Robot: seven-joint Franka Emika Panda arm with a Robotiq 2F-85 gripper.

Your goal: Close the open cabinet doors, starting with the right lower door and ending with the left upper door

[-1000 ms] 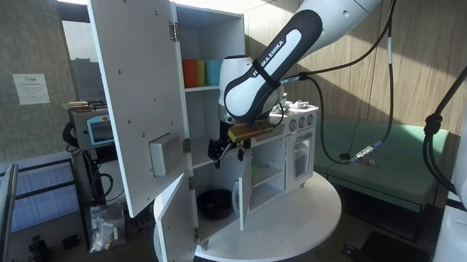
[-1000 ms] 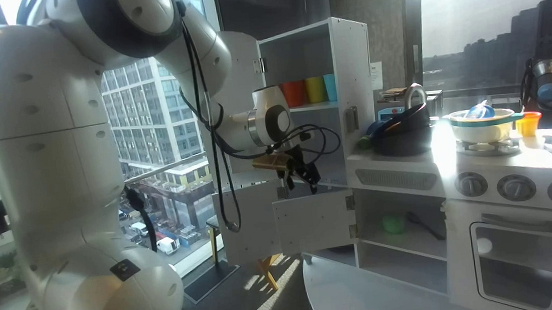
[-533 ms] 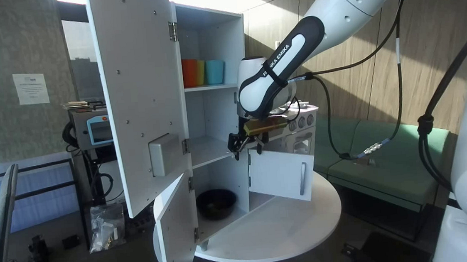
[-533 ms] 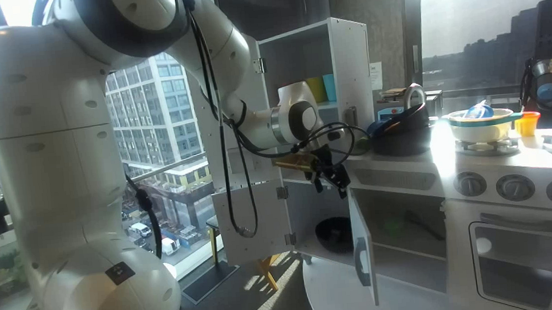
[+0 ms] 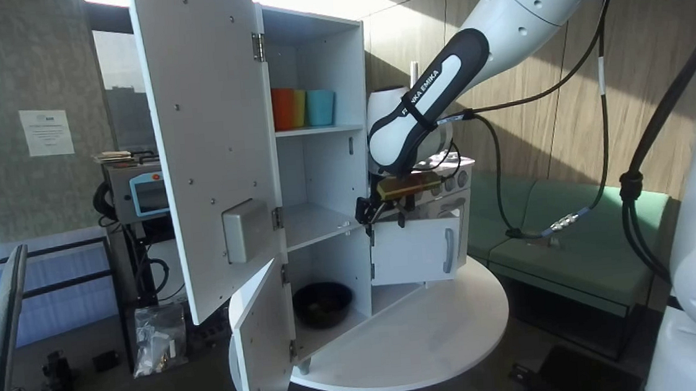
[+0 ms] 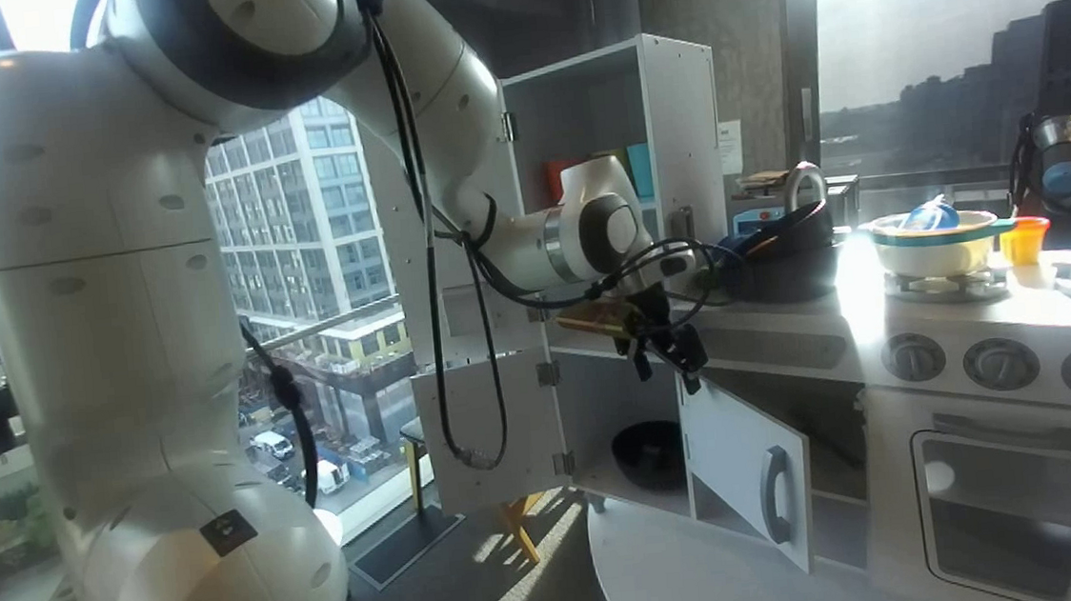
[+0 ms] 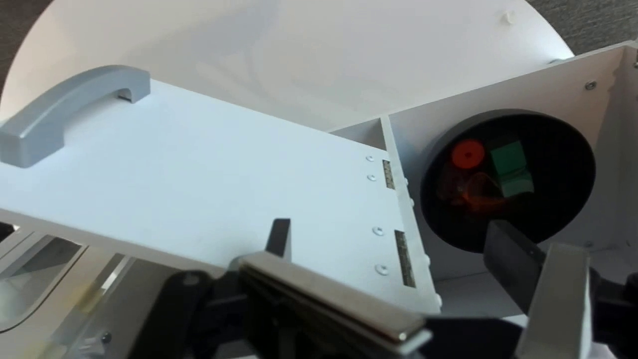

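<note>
The right lower door [image 5: 411, 252] stands partly open, angled outward from its hinges on the middle divider; it also shows in an exterior view [image 6: 735, 462] with its grey handle outward, and in the wrist view [image 7: 224, 169]. My gripper [image 5: 386, 225] is open and empty, at the top of that door near its hinge edge. In the wrist view the gripper [image 7: 389, 237] has one finger over the door and one over the compartment with the bowl; contact cannot be told. The left upper door [image 5: 212, 131], tall with a grey box, stands wide open. The left lower door [image 5: 266, 345] is also wide open.
A black bowl [image 5: 322, 306] sits in the lower left compartment. Cups [image 5: 319, 107] stand on the upper shelf. The round white table [image 5: 422, 345] carries the cabinet. A dark pan [image 6: 781, 257] and a pot [image 6: 933, 250] stand on the worktop.
The right lower door has swung from over the left compartment towards its own opening. My gripper has moved right in both exterior views. The left doors have not moved.
</note>
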